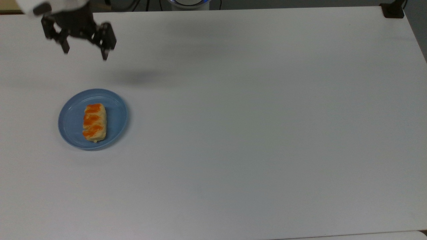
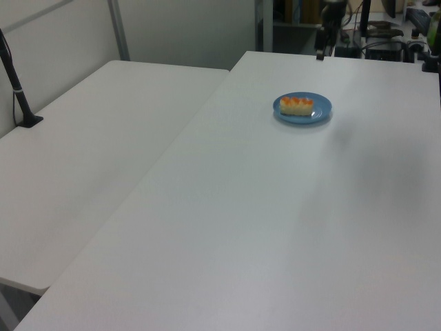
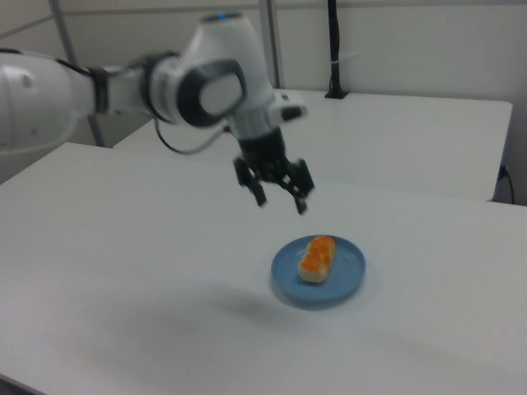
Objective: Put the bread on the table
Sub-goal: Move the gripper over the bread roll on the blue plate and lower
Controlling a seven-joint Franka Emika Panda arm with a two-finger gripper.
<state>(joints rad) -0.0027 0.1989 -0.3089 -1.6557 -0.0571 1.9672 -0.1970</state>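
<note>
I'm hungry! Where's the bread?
The bread lies on the blue plate, at the top view's left, with the open gripper above.

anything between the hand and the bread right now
Nothing stands between them. In the top view the open hand hangs above bare table, and the only things before the bread are white tabletop and the rim of its blue plate.

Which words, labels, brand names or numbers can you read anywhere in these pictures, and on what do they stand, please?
None: no readable text stands on anything here.
The bread, the blue plate, the table and the gripper carry no visible lettering.
The clutter beyond the table's far edge in the left view is too blurred to read.
</note>
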